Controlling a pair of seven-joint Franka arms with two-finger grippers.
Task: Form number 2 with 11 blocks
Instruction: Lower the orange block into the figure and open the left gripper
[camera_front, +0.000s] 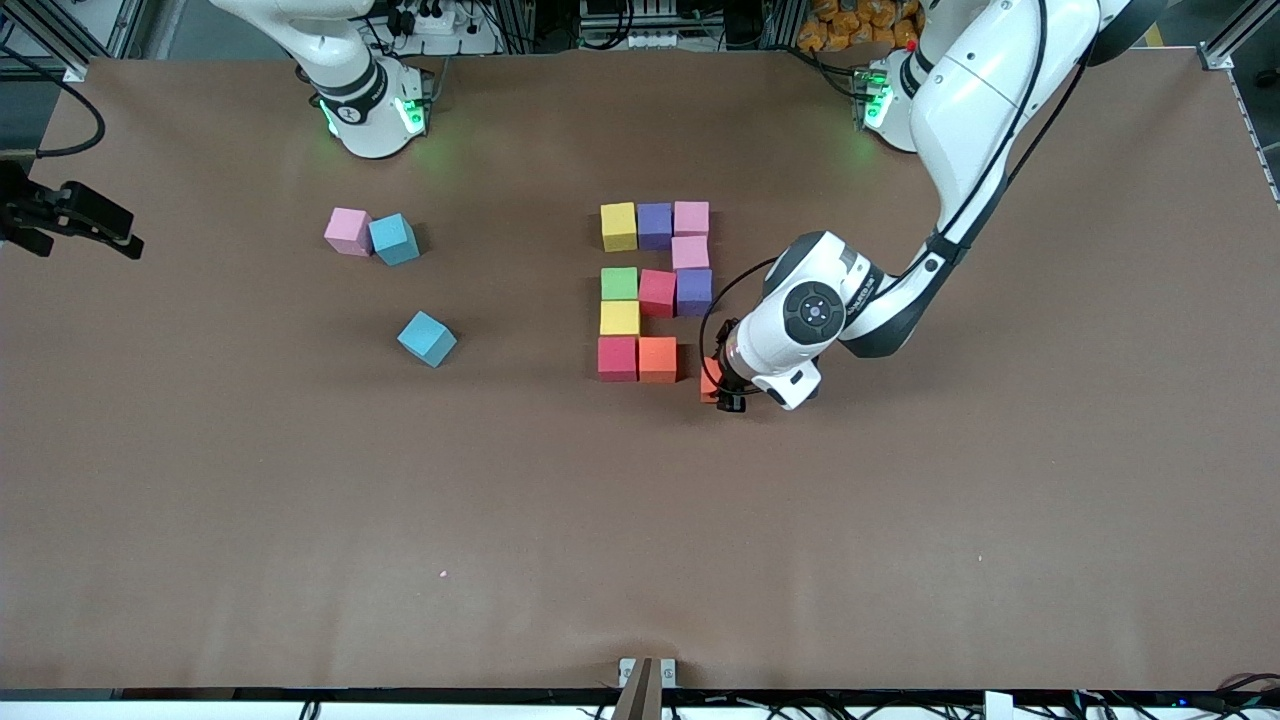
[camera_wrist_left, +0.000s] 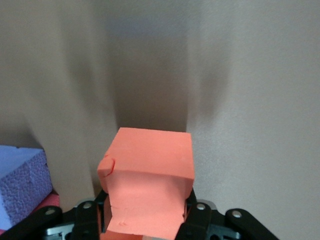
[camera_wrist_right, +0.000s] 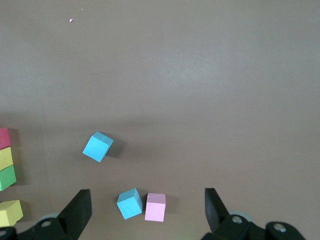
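front view: a brown table (camera_front: 300, 520) seen from above, with the two robot bases along its top edge. near the middle of the surface, ten coloured blocks (camera_front: 655, 290) sit packed in a blocky, partly built number 2 (camera_front: 640, 340). its row nearest the bases reads yellow, purple, pink; one pink cube sits under the pink end; then green, red, purple; then one yellow cube; then red and orange in the row closest to the camera. the left arm reaches in from its base, and the left gripper (camera_front: 722, 388) is low, just beside the end of that closest row, toward the left arm's end of the table. it is clamped on an orange block (camera_front: 709, 382) that is mostly hidden under the wrist. toward the right arm's end of the table, a loose pink cube (camera_front: 348, 231) touches a light-blue cube (camera_front: 394, 239), and a second light-blue cube (camera_front: 427, 338) lies apart, nearer the camera. the right gripper (camera_front: 85, 222) waits at the table's edge on that end.

left wrist view: the left gripper's fingers (camera_wrist_left: 195, 220) are pinched on the orange block (camera_wrist_left: 150, 185), which fills the centre. a purple block (camera_wrist_left: 20, 185) shows at the edge.

right wrist view: the right gripper's fingers (camera_wrist_right: 77, 212) stand wide apart, holding nothing, high over the two light-blue cubes and the loose pink cube.
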